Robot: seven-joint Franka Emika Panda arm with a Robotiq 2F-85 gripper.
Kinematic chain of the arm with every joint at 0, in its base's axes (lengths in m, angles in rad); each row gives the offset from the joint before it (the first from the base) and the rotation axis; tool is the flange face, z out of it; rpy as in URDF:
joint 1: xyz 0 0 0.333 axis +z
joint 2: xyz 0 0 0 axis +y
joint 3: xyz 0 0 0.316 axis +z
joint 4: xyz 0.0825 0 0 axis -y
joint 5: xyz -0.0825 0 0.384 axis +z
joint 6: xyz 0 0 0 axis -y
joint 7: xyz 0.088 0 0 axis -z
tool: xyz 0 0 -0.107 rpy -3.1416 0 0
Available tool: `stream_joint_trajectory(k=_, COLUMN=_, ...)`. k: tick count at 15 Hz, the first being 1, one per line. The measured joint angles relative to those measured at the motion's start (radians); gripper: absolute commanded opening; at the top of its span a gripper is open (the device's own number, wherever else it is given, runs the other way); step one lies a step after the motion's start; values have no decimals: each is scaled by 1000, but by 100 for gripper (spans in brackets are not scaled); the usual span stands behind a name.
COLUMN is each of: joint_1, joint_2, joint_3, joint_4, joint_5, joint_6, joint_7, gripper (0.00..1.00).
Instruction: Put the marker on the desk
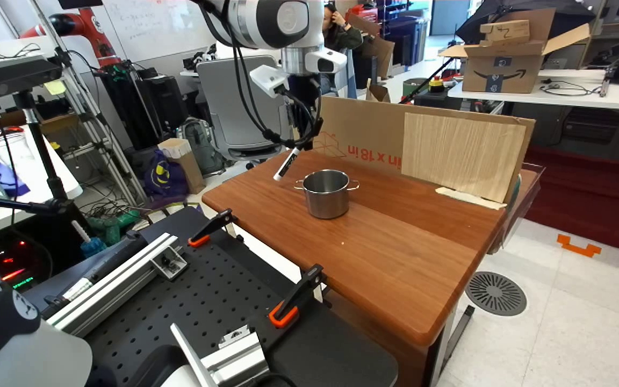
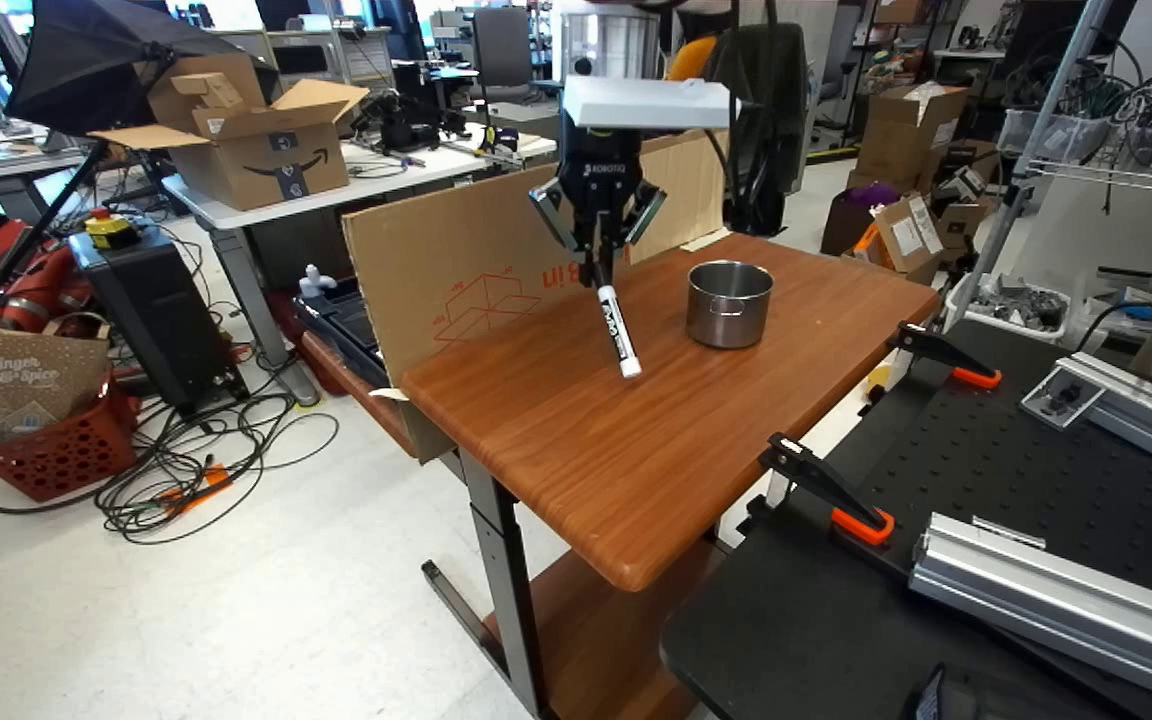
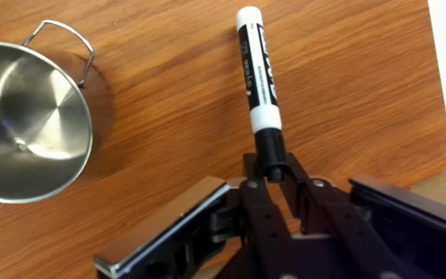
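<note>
The marker point(image 2: 618, 330) is slim, with a white and black barrel, a white end and a black cap end. It also shows in the wrist view point(image 3: 259, 69) and in an exterior view point(image 1: 287, 164). My gripper point(image 3: 271, 164) is shut on its black end, with the fingertips on both sides. The gripper also shows in an exterior view point(image 2: 599, 272). The marker hangs tilted, white end down, in the air above the desk point(image 2: 576, 430). The desk's reddish-brown wooden top point(image 3: 176, 97) lies under it in the wrist view.
A grey metal pot point(image 1: 328, 207) with wire handles stands on the desk, left of the marker in the wrist view point(image 3: 52, 112). A cardboard sheet point(image 2: 476, 270) and a plywood board point(image 1: 462, 156) stand along a desk edge. Black clamps point(image 1: 299, 293) sit on the black bench beside the desk.
</note>
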Motion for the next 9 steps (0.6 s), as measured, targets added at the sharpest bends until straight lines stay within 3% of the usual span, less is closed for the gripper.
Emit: stream_joint_trajectory(k=9, joint_1=53, joint_2=173, joint_3=-49, joint_4=155, joint_5=-29, joint_6=-5, joint_7=61, gripper=5)
